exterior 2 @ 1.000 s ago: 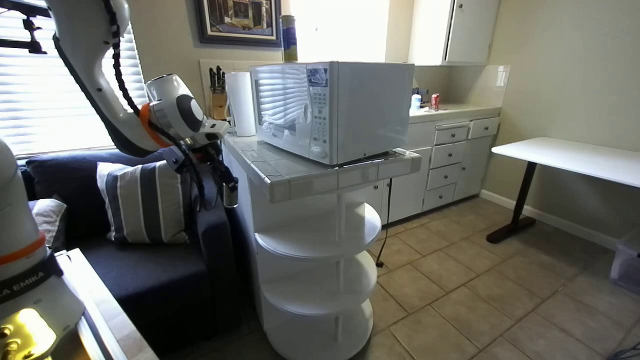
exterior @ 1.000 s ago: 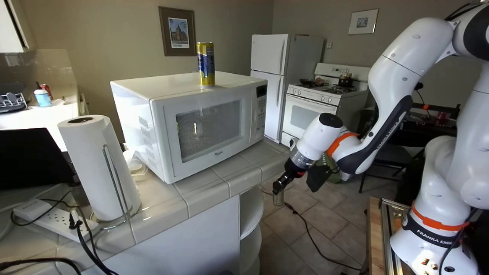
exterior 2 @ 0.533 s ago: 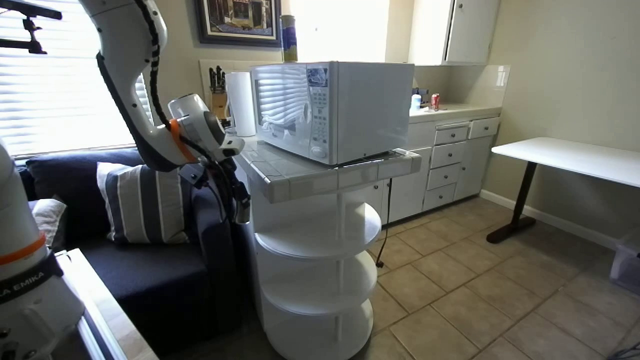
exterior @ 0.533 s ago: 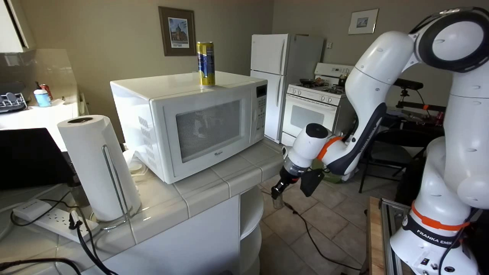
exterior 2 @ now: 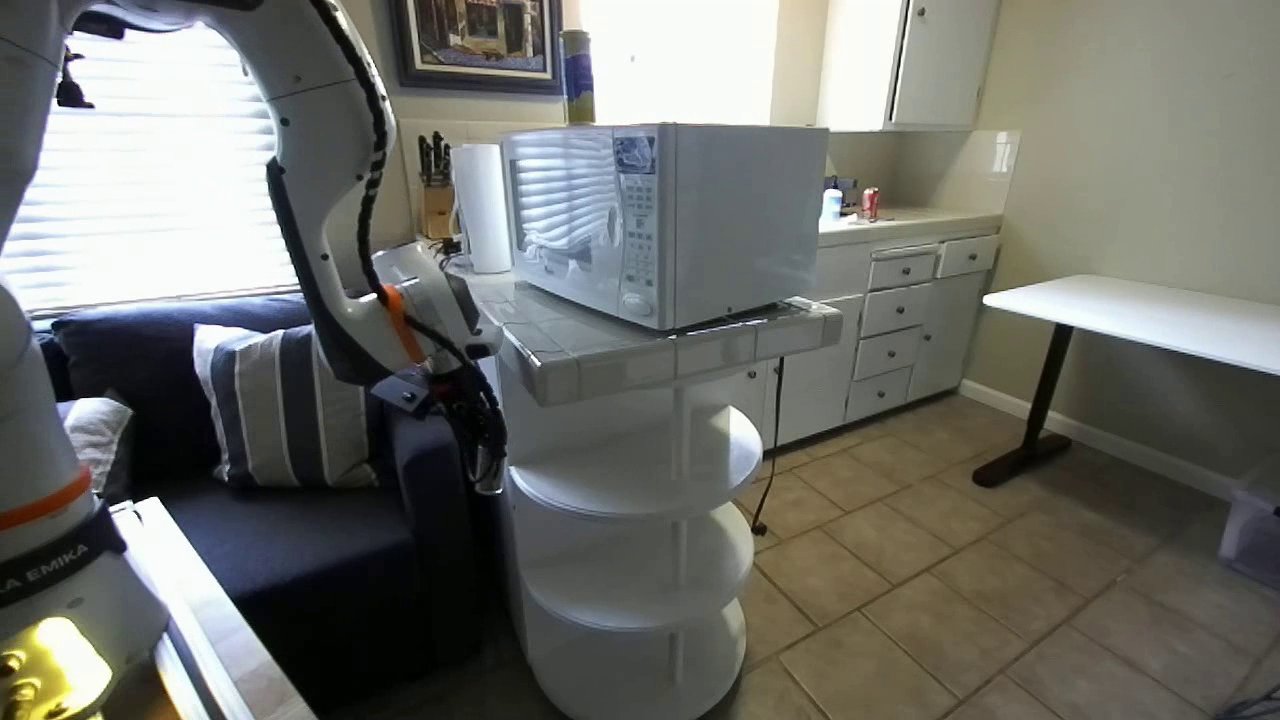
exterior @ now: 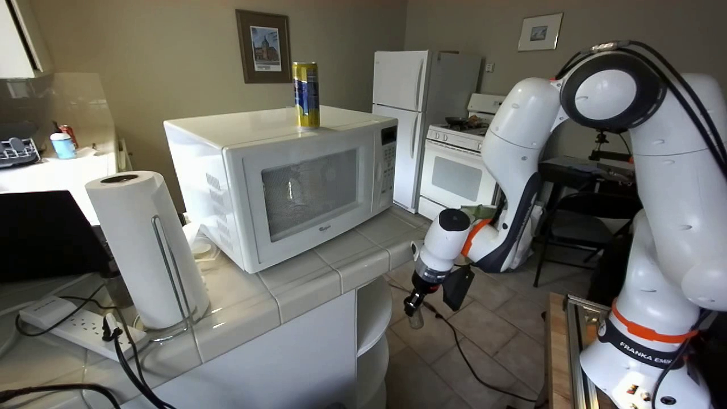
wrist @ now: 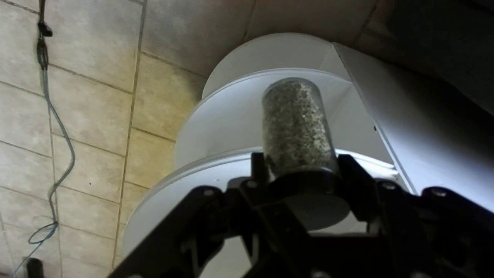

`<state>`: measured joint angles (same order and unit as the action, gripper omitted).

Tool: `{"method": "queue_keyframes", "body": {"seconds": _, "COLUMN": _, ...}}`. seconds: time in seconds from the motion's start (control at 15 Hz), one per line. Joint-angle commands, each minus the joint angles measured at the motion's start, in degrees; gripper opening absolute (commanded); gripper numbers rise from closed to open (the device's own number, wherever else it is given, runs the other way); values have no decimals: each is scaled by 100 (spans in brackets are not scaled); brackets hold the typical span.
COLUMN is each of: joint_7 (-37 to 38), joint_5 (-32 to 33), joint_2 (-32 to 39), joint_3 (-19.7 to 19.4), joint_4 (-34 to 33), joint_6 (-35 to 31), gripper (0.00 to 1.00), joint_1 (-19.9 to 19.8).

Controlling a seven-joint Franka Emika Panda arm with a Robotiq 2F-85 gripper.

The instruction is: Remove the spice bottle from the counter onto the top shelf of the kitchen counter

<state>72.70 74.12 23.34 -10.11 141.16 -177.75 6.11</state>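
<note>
Pale glossy tile, thin-jointed: the kitchen counter [exterior: 318, 272], its end fitted with smooth white shelves [exterior 2: 640, 580], round-fronted, in three tiers.
Robot arm [exterior: 514, 125]: smooth white shell, black trim, orange bands.
Microwave [exterior: 309, 190]: white box, fine-mesh window, standing on the counter.
Paper towel roll [exterior: 136, 250]: matte white cylinder, slim metal wire along its side.
Gripper [wrist: 303, 166]: black, jointed; pinching the spice bottle [wrist: 297, 127] at its capped end, one finger to each side.
Can [exterior: 306, 95]: slender, shiny, yellow and blue, upright on the microwave.
Spice bottle: clear cylinder, dark cap, flecked grey-green contents; tilted base-down in mid-air beside the shelves.
Changes since a moment earlier: in both exterior views, gripper and bottle lower. In an exterior view, bottle now appears level with the edge of the top shelf [exterior 2: 620, 480]; whether they touch cannot be told. Microwave, can and roll unmoved.
</note>
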Motion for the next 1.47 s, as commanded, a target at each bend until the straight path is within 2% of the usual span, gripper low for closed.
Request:
{"method": "queue_keyframes", "body": {"seconds": 0.0, "joint_7": 421, "joint_5": 701, "joint_2": 638, "joint_3": -290, "joint_4": -567, "joint_6": -350, "gripper": 24, "joint_1": 194}}
{"method": "queue_keyframes", "body": {"seconds": 0.27, "joint_7": 967, "joint_5": 1727, "joint_2": 946, "joint_3": -455, "joint_4": -1042, "joint_6": -602, "gripper": 24, "joint_1": 341}}
{"method": "queue_keyframes", "body": {"seconds": 0.47, "joint_7": 1675, "joint_5": 2927, "joint_2": 997, "joint_3": -252, "joint_4": -1498, "joint_6": -462, "gripper": 24, "joint_1": 263}}
{"method": "queue_keyframes", "body": {"seconds": 0.6, "joint_7": 2314, "joint_5": 3842, "joint_2": 976, "joint_3": 195, "joint_4": -1743, "joint_6": -215, "gripper": 24, "joint_1": -42}}
{"method": "queue_keyframes", "body": {"seconds": 0.73, "joint_7": 2864, "joint_5": 4768, "joint_2": 950, "joint_3": 873, "joint_4": -1926, "joint_6": 243, "gripper": 24, "joint_1": -482}}
{"method": "queue_keyframes", "body": {"seconds": 1.0, "joint_7": 4250, "joint_5": 6564, "joint_2": 1279, "joint_3": 2167, "joint_4": -1861, "joint_6": 1265, "gripper": 24, "joint_1": -1528}}
{"method": "queue_keyframes", "body": {"seconds": 1.07, "joint_7": 3691, "joint_5": 5876, "joint_2": 926, "joint_3": 1673, "joint_4": -1725, "joint_6": 968, "gripper": 24, "joint_1": -1028}}
{"method": "queue_keyframes", "body": {"seconds": 1.13, "joint_7": 3787, "joint_5": 5995, "joint_2": 990, "joint_3": 1781, "joint_4": -1722, "joint_6": 1038, "gripper": 49, "joint_1": -1156}}
{"method": "queue_keyframes", "body": {"seconds": 1.4, "joint_7": 3748, "joint_5": 5971, "joint_2": 972, "joint_3": 1747, "joint_4": -1723, "joint_6": 1036, "gripper": 49, "joint_1": -1116}}
